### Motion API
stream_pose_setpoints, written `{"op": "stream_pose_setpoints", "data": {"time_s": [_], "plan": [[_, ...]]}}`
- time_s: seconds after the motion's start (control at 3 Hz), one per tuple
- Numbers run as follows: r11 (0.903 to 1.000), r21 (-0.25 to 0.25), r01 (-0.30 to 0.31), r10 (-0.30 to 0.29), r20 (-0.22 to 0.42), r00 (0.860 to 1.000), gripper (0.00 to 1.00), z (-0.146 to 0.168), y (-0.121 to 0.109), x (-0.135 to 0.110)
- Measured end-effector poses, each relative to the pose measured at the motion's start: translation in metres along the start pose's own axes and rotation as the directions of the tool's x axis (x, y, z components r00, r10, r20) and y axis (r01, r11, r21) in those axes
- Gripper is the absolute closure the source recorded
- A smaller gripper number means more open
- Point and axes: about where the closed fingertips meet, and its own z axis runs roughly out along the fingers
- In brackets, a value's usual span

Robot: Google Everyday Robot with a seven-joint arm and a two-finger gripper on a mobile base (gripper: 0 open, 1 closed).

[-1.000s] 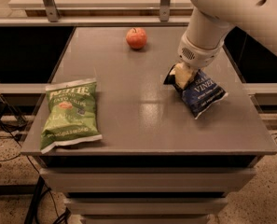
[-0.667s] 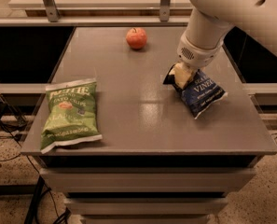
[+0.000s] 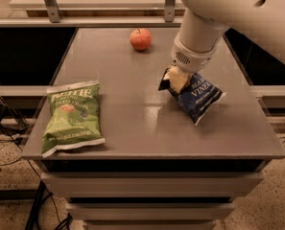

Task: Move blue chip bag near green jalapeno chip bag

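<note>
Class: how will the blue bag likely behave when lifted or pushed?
Probably floppy: the blue bag is crinkled, so it should sag from the corner where the gripper sits. Likely light for its size, being puffed. Pushed, it would probably slide on the smooth table, not roll.

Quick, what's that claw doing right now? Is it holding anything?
Claw: closed on the top end of the blue chip bag, on the right side of the table.

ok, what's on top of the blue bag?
The gripper sits on the blue bag at its upper-left end and covers that corner. Nothing else lies on the bag. Any contact under the gripper is hidden, as is the table beneath the bag.
</note>
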Motion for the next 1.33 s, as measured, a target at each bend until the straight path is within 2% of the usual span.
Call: {"op": "stream_pose_setpoints", "data": {"time_s": [0.33, 0.67, 1.0, 1.33], "plan": [[0.9902, 0.012, 0.139, -0.139, 0.030, 0.990, 1.00, -0.018, 0.041, -0.018], [0.9614, 0.000, 0.275, -0.275, 0.043, 0.961, 1.00, -0.026, 0.083, -0.037], [0.8984, -0.022, 0.439, -0.437, 0.046, 0.898, 1.00, -0.025, 0.129, -0.072], [0.8482, -0.044, 0.528, -0.526, 0.043, 0.849, 1.00, -0.019, 0.152, -0.098]]}}
